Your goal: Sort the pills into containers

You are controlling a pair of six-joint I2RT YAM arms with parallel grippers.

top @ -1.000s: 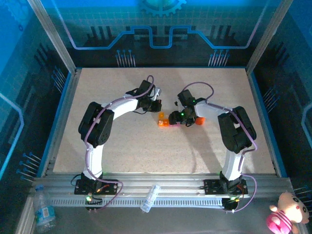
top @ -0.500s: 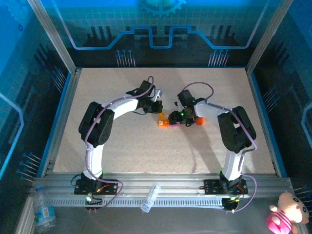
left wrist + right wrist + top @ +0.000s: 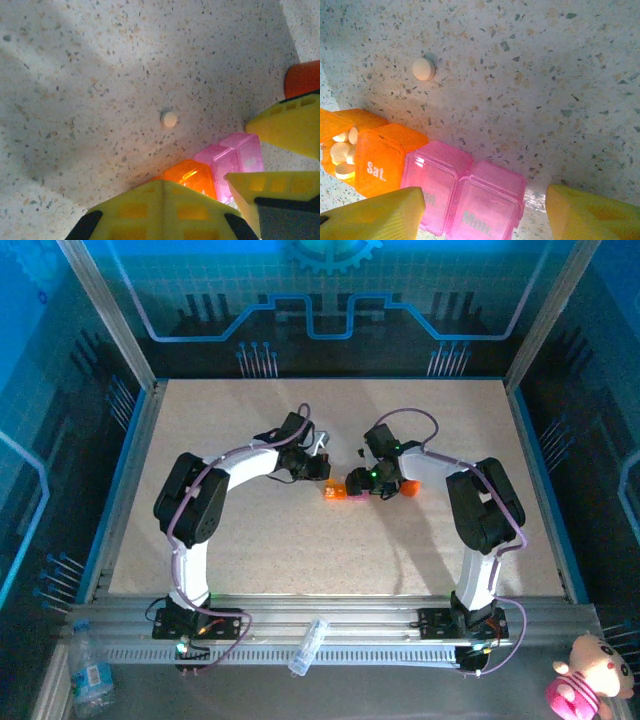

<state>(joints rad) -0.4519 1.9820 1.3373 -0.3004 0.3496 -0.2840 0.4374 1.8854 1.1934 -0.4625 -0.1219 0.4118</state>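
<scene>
One loose pill (image 3: 169, 119) lay on the bare table (image 3: 75, 75), apart from everything and just clear of the containers (image 3: 440, 185). Seen from the right wrist, the pill (image 3: 423, 69) sat beyond the strip's orange end, where an open compartment (image 3: 340, 150) already held several pills. The strip (image 3: 335, 493) lay near the table's middle. Its long axis ran roughly across the table, with the orange end toward the left arm and the pink end toward the right.

The left gripper (image 3: 160, 200) was pressed together, holding nothing, with its tip beside the orange compartment. The pill lay straight ahead of that tip, a touch to the right.

The right gripper (image 3: 482, 220) had its jaws apart, one near the middle of the strip's near side, the other just past its pink end. Whether they were pinching it, I could not tell.

The left arm looked the nearer and freer of the two. The pick would likely turn on parting its jaws and reaching forward over the pill. An orange bottle (image 3: 303, 78) stood off past the pink end.
</scene>
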